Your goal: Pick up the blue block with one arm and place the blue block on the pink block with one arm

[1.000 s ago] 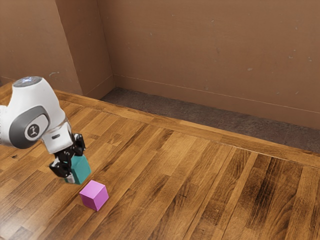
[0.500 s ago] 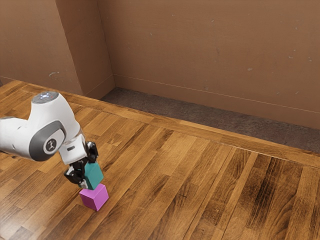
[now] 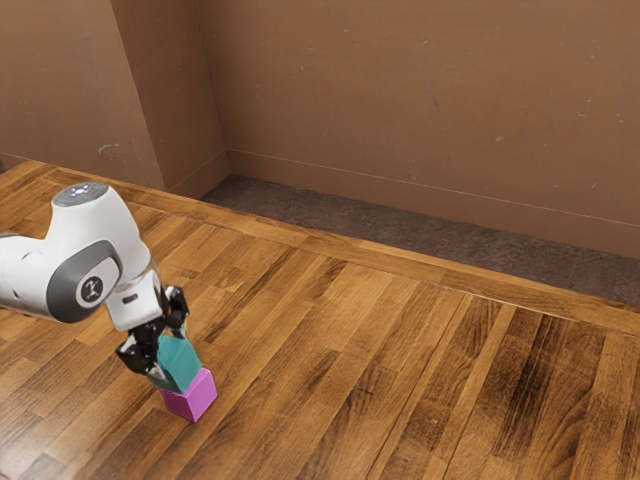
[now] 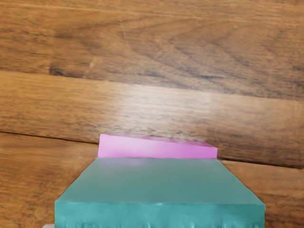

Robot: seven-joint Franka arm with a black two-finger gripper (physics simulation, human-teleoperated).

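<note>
Lower over the wooden table (image 3: 400, 350) than half a second ago, the white arm (image 3: 75, 270) has come down. Its black gripper (image 3: 165, 350) squeezes the blue block (image 3: 183, 366) from two sides. That block is tilted and looks to touch the top of the pink block (image 3: 195, 400).

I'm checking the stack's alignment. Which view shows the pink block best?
The exterior view: the pink block shows two side faces on the wooden surface, under the teal-blue block. The wrist view catches a sliver of it beyond that block.
</note>
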